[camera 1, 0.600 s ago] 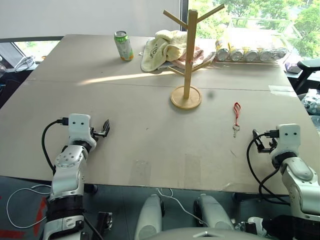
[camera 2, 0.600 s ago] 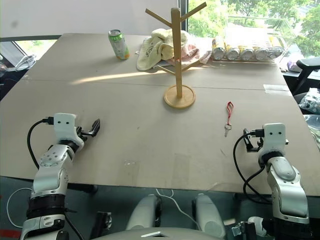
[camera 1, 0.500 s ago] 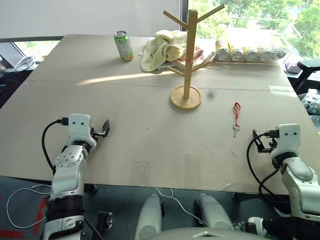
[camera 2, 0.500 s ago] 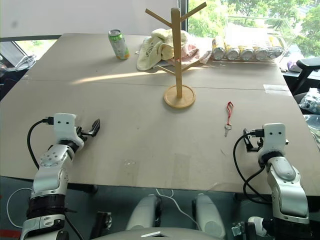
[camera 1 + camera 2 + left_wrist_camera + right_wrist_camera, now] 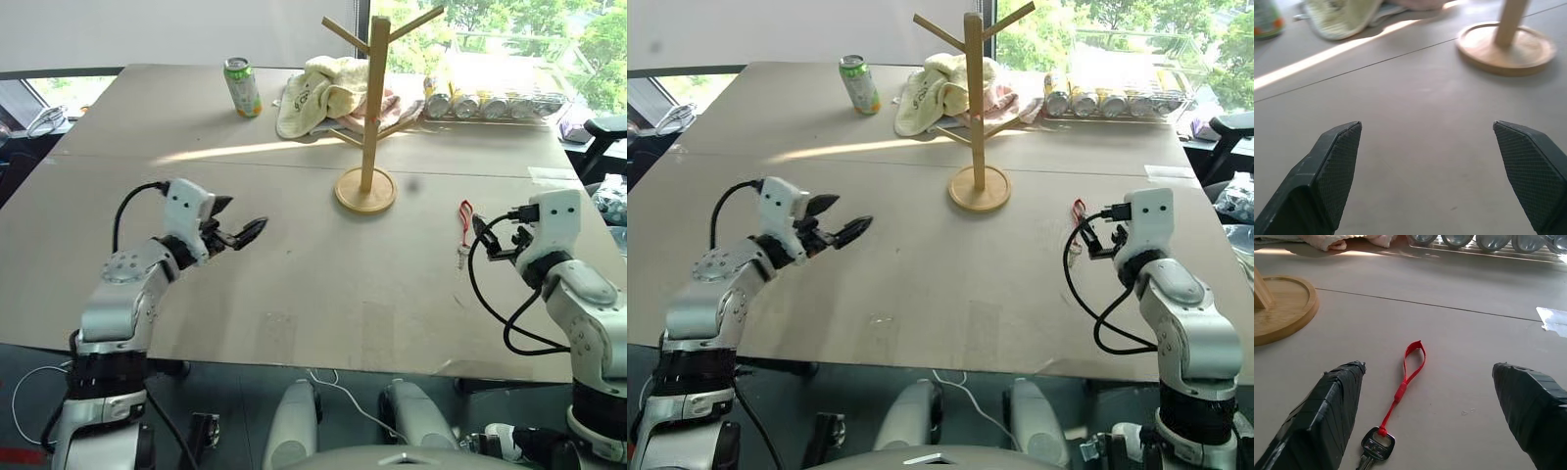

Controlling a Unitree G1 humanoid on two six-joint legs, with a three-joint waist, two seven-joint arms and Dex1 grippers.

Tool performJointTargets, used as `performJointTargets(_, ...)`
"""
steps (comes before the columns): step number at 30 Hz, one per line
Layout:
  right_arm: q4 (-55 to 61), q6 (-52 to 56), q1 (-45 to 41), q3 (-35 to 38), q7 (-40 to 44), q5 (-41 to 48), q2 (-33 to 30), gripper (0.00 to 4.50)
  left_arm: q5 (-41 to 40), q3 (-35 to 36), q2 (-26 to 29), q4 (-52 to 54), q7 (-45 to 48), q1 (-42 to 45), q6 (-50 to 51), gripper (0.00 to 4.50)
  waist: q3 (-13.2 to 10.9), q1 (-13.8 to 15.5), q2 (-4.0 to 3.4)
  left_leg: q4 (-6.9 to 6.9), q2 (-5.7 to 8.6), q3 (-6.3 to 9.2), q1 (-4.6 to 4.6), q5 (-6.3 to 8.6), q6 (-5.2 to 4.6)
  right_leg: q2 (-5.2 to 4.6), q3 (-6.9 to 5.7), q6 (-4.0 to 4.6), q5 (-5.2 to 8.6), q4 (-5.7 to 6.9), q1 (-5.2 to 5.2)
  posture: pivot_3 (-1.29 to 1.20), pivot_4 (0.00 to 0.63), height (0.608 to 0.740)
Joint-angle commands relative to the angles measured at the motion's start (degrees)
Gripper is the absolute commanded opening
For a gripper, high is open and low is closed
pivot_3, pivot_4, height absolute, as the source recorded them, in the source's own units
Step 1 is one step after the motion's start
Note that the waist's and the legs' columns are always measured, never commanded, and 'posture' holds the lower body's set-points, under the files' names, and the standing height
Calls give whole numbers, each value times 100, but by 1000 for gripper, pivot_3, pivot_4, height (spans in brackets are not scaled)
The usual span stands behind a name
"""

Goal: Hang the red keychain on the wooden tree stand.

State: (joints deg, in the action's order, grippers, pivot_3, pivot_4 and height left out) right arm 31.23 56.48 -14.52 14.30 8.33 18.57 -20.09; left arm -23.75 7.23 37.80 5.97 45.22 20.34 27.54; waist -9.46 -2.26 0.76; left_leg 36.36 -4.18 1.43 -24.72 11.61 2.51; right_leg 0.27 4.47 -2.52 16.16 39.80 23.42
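The red keychain (image 5: 1409, 369) lies flat on the table, its silver key (image 5: 1376, 444) at the near end, to the right of the wooden tree stand (image 5: 370, 98). The stand is upright on its round base (image 5: 364, 189) with bare pegs. My right gripper (image 5: 1428, 366) hovers open just to the right of the keychain, and in its wrist view the strap lies on the table between its two fingers. In the eye views the right gripper (image 5: 490, 238) leaves the key in sight. My left gripper (image 5: 240, 220) is open and empty above the left half of the table, pointing toward the stand's base (image 5: 1506, 41).
A green soda can (image 5: 242, 88) stands at the back left. A yellow towel (image 5: 318, 88) lies behind the stand. A row of cans in a clear tray (image 5: 490, 103) sits at the back right. A scrap of tape (image 5: 1552, 320) is on the table.
Both arms have risen from the table's near edge and moved forward. The left gripper swung toward the middle. The right gripper came up close to the right of the keychain.
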Motion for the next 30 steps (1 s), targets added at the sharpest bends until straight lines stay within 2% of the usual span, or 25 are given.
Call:
performJointTargets(1,81,378,-324,-20,-157,112,125,4500,-423,-316,118,638,539,461,340,4431,0,-5,0,1,0,0,-1,0,0,0,0,-1,0,0,0,0,150,732)
performJointTargets(12,-658,445,-571,-558,-490,-312,343,4500,-944,-1064,76,1023,1480,1281,957,4431,-2,-20,-2,-2,0,-1,-2,0,-1,3,3,-3,2,-1,4,0,150,732)
performJointTargets(18,-1422,-101,-567,-716,-640,-642,526,4500,-717,-1183,-82,750,1521,1517,722,4431,-2,-20,-2,-2,0,-2,-2,1,-1,3,3,-8,5,-1,4,0,150,732)
performJointTargets(30,-1936,-614,-576,-812,-535,-795,731,4500,-660,-1161,-102,717,1489,1500,644,4431,-2,-30,-2,-2,-1,-2,-1,0,-1,5,4,-8,5,0,5,0,150,732)
